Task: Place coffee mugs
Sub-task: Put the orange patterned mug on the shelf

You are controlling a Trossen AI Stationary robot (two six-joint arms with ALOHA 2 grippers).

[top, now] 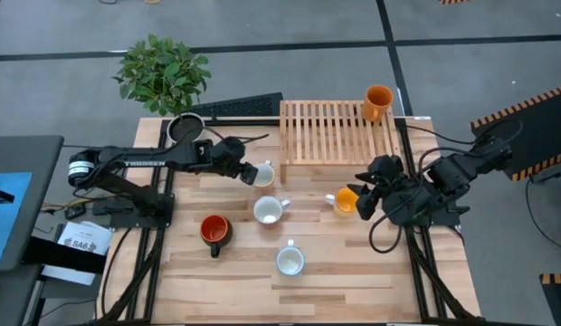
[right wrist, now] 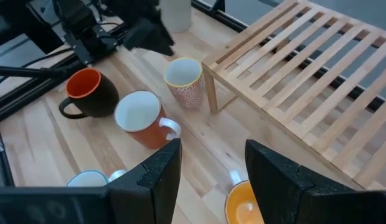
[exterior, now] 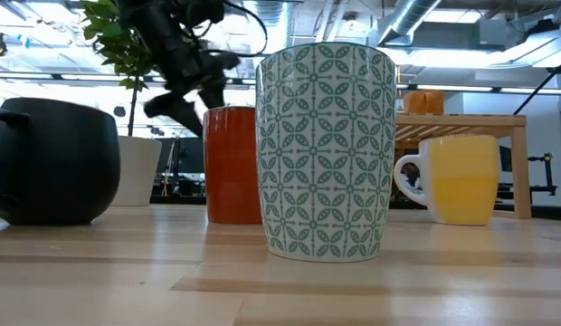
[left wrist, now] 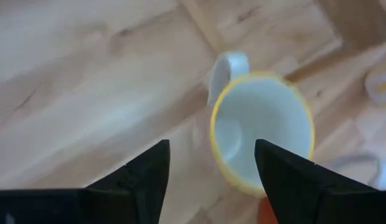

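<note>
My left gripper (top: 251,172) (left wrist: 211,167) is open and hovers at the cream mug with the yellow rim (top: 263,174) (left wrist: 261,127); one finger is over its mouth, the other outside. My right gripper (top: 363,196) (right wrist: 211,163) is open high above the yellow-orange mug (top: 346,201) (right wrist: 244,204). The brown-orange mug with a white inside (top: 270,210), the red mug with a dark outside (top: 214,230) and the light blue patterned mug (top: 290,261) (exterior: 326,149) stand upright on the table. An orange mug (top: 377,101) stands on the wooden rack (top: 335,131).
A slatted wooden rack sits at the far middle of the table. A potted plant (top: 163,72) stands at the far left corner. Cables run along the right edge. Bare wood lies near the front edge (top: 353,281).
</note>
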